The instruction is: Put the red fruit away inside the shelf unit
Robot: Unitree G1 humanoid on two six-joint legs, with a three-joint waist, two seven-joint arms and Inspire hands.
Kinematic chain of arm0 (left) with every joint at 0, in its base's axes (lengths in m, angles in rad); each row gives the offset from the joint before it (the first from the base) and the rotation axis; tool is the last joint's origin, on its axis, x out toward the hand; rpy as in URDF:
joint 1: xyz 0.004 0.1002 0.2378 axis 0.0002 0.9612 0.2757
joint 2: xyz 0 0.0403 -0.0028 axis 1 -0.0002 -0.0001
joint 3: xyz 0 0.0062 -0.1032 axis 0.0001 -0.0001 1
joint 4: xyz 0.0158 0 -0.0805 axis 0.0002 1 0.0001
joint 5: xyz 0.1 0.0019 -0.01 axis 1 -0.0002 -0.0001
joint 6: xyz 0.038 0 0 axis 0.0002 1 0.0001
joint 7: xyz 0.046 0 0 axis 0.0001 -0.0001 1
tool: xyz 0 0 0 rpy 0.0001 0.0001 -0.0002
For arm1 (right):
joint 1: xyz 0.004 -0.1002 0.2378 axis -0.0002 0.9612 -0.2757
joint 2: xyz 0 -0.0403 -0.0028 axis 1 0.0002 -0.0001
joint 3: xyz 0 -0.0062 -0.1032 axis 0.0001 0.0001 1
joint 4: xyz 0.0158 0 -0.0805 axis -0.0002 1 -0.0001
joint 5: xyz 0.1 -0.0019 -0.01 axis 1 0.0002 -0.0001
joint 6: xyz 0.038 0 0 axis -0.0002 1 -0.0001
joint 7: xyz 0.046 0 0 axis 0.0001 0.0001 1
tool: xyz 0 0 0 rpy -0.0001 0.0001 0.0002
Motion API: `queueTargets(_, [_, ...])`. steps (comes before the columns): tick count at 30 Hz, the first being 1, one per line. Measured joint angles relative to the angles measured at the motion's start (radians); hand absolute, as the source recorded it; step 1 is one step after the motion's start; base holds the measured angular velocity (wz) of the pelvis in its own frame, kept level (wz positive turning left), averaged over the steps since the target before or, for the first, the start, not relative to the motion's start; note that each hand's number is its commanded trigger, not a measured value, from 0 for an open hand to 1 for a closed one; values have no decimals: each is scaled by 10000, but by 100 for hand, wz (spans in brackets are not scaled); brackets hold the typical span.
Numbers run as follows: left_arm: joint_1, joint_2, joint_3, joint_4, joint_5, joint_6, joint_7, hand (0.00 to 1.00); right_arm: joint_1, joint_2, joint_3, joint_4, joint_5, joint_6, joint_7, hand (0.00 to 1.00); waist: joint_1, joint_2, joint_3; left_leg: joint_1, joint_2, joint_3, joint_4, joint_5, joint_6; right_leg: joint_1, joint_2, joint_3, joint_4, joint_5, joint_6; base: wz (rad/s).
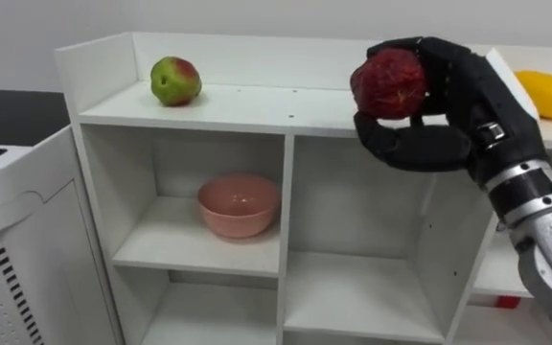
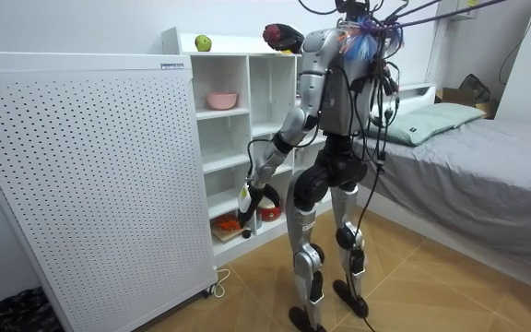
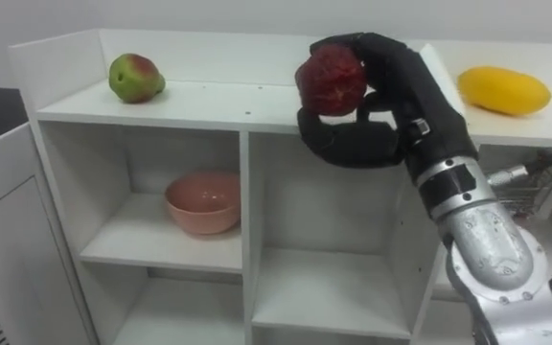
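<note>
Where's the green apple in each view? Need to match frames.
Left eye view: green apple on top of the closet, upper left, left of the red fruit in the right hand.
Right eye view: green apple upper left, same spot.
Room view: green apple on the closet top, left of centre.
Shared landmark: pink bowl in the compartment below it.

Both eye views look slightly down from the robot's head, close to the white shelf unit (image 1: 286, 107), sharing its top and upper compartments. The room view faces it from farther behind.
</note>
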Motion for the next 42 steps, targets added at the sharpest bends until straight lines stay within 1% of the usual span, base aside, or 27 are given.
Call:
queueTargets(1, [-1,0,-74,20,1,0,30,0,91,146,25,-133,2,52,105,100,-1,10,-6,6,6,3,-1,0,0,-5,16,87,8,6,-10,-4])
queueTargets(5, [40,0,-201,56,8,-36,42,0,467,219,336,-736,227,61,298,100,35,4,-5,48,35,103,-17,0,0,-18,32,188,40,24,-35,-7])
queueTargets(7, [49,2,-203,148,-3,-106,58,0,898,352,496,-1183,627,44,461,100,137,34,12,160,41,178,-85,0,0,15,31,203,47,28,-30,-10])
queueTargets(9, [44,3,-284,202,-8,-193,183,0,1190,424,794,-1412,880,38,602,100,144,59,28,149,44,199,-91,3,5,-9,19,202,94,29,-29,-3])
queueTargets(13, [46,-2,-579,155,-8,-221,237,0,1853,823,1101,-1449,1177,42,974,100,157,115,65,70,42,203,-16,10,17,-22,3,160,138,33,-25,2])
queueTargets(16, [50,-16,-605,159,-110,-222,237,0,2372,961,1131,-1383,1473,45,1120,100,262,127,74,-36,50,217,14,15,24,-159,-3,125,163,46,-33,1])
queueTargets(17, [51,-16,-631,159,-222,-220,238,0,2411,976,1142,-1327,1481,44,1122,100,267,139,78,-60,52,220,21,18,28,-176,-3,125,167,57,-32,0])
queueTargets(20, [47,-103,-712,160,-373,-223,366,0,2426,1031,1215,-648,1479,41,1067,100,260,168,82,-211,40,218,49,42,53,-244,-22,113,183,97,-24,0])
queueTargets(23, [-42,-195,-984,347,-516,-230,591,0,2421,1351,1290,124,1470,20,841,100,269,188,94,-422,14,238,59,103,82,-551,-67,137,324,102,-17,0])
queueTargets(25, [-235,-299,-1096,745,-1011,-236,709,0,2420,1560,1388,1298,1475,-12,725,100,260,221,113,-608,0,237,157,114,100,-737,-94,156,416,122,-4,0])
queueTargets(26, [-291,-298,-1119,793,-1062,-237,742,0,2409,1608,1387,1580,1503,-12,648,100,272,238,125,-723,2,233,232,114,101,-837,-108,146,492,122,-3,0])
queueTargets(27, [-368,-313,-1138,874,-1070,-255,836,0,2391,1668,1385,2059,1568,-12,503,100,280,265,141,-961,-3,216,341,122,114,-1099,-139,131,654,118,-2,0])
queueTargets(28, [-407,-325,-1159,982,-1166,-308,945,0,2326,1681,1385,2638,1609,-57,445,100,271,322,184,-1156,-5,216,427,138,140,-1349,-168,121,821,118,-2,0])
queueTargets(29, [-440,-334,-1165,1105,-1193,-351,987,0,2293,1690,1385,2987,1700,-74,419,100,267,338,193,-1235,-12,215,443,150,156,-1452,-189,106,896,118,-2,0])
queueTargets(30, [-467,-345,-1191,1259,-1397,-413,1122,0,2290,1687,1384,3550,1862,-73,269,100,269,382,218,-1390,-37,217,516,168,179,-1654,-258,92,1077,102,6,0])
queueTargets(32, [-509,-345,-1256,1266,-1707,-425,1263,0,2259,1683,1324,4009,1888,-76,73,100,240,423,251,-1860,-107,215,758,190,220,-2246,-381,117,1601,19,18,0])
queueTargets(33, [-632,-347,-1296,1415,-1873,-462,1298,0,2228,1683,1239,4365,1925,-87,36,100,232,411,270,-2133,-171,220,881,212,255,-2614,-473,168,1930,-55,33,0])
queueTargets(34, [-797,-346,-1329,1702,-2043,-551,1325,0,2206,1707,1158,4874,1946,-109,-32,100,263,406,292,-2315,-184,248,1071,209,260,-2853,-504,327,2203,-81,41,0])
queueTargets(35, [-877,-336,-1327,1871,-2161,-621,1336,0,2178,1748,1098,5163,1946,-125,-74,100,284,398,307,-2383,-189,277,1146,207,263,-2964,-516,382,2331,-85,43,-4])
queueTargets(36, [-1002,-318,-1377,2096,-2398,-698,1357,0,2143,1851,1033,5550,2000,-128,-231,100,269,373,332,-2661,-192,312,1377,189,292,-3273,-581,378,2643,-128,50,0])
queueTargets(37, [-1035,-286,-1446,2113,-2603,-700,1390,0,2112,1897,1016,5672,2134,-130,-303,100,256,349,348,-2856,-193,321,1534,173,313,-3468,-631,381,2814,-188,47,0])
queueTargets(38, [-1156,-266,-1534,2141,-2868,-700,1525,0,2026,1912,994,5941,2536,-200,-380,100,230,322,411,-3252,-222,334,1833,136,352,-3843,-713,392,3068,-291,30,0])
queueTargets(39, [-1235,-270,-1536,2200,-3102,-705,1610,0,1877,1907,990,6287,2829,-199,-500,100,233,313,501,-3581,-323,363,2097,120,380,-4189,-789,427,3367,-374,-6,4])
queueTargets(40, [-1363,-300,-1545,2265,-3152,-706,1698,0,1813,1906,980,6578,3131,-198,-642,100,247,338,536,-3948,-334,364,2364,92,414,-4538,-840,445,3687,-419,-5,4])
queueTargets(41, [-1452,-317,-1550,2265,-3227,-712,1751,0,1753,1910,973,6726,3285,-198,-684,100,248,353,555,-4160,-336,365,2505,68,422,-4737,-862,450,3850,-447,-26,4])
queueTargets(42, [-1559,-340,-1543,2370,-3461,-731,1853,0,1627,1932,967,6983,3551,-198,-787,100,286,322,579,-4549,-344,401,2783,55,433,-5180,-944,519,4175,-516,-62,-5])
